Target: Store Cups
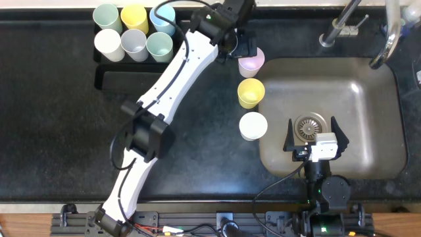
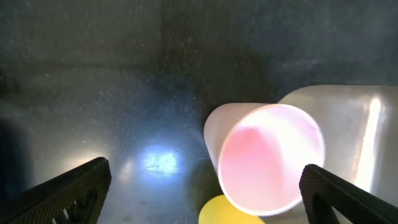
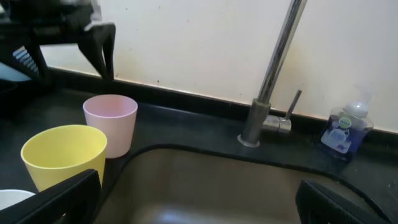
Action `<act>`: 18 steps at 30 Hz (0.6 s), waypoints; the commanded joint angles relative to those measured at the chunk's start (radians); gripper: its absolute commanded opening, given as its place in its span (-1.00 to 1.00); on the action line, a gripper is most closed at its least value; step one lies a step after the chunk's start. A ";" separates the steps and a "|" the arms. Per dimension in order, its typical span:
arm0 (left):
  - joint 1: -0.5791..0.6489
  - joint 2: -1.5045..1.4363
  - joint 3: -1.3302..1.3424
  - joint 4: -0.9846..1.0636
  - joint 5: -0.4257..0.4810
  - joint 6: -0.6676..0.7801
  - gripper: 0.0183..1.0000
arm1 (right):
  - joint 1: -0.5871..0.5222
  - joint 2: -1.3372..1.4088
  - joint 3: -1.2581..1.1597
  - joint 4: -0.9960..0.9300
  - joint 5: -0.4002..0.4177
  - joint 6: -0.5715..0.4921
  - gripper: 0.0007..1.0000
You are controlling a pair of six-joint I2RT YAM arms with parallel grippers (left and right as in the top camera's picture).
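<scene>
Right, the left gripper (image 1: 242,47) is held over the pink cup (image 1: 250,62), its fingers spread wide and nothing gripped. The pink cup is stood upright on the dark worktop (image 1: 59,131) at the rim of the sink (image 1: 368,164). It heads a short row, with the yellow cup (image 1: 250,92) and the white cup (image 1: 253,125) lined up near it.

In the left wrist view the pink cup (image 2: 267,155) is seen somewhat right of centre in the gap between the fingers (image 2: 68,193), so the gripper is best centred first. Otherwise the wall could be clipped and the cup tipped into the sink. A straight descent is called for, and the yellow cup (image 2: 230,211) just beside must not be nudged. A light squeeze is advised, since the thin wall probably flexes. The cup is then presumably to be carried to the rack (image 1: 99,69) at the far left, where six cups are already stood.

The right gripper (image 1: 312,128) is held over the sink, fingers apart and empty.

Now, the unknowns. How high the left gripper sits above the rim cannot be judged. Part of the rack is covered by the left arm, so a free place cannot be confirmed. In the right wrist view the white cup (image 3: 9,199) is cut off at the edge.
</scene>
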State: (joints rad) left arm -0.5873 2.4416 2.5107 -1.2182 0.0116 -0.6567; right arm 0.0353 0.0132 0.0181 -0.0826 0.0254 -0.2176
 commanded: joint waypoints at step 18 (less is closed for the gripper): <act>0.009 0.039 0.029 -0.055 0.029 -0.026 1.00 | 0.005 -0.006 -0.013 0.005 -0.007 -0.003 0.99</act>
State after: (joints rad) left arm -0.5865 2.4569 2.5122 -1.2751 0.0257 -0.6605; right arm 0.0353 0.0132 0.0181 -0.0826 0.0254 -0.2180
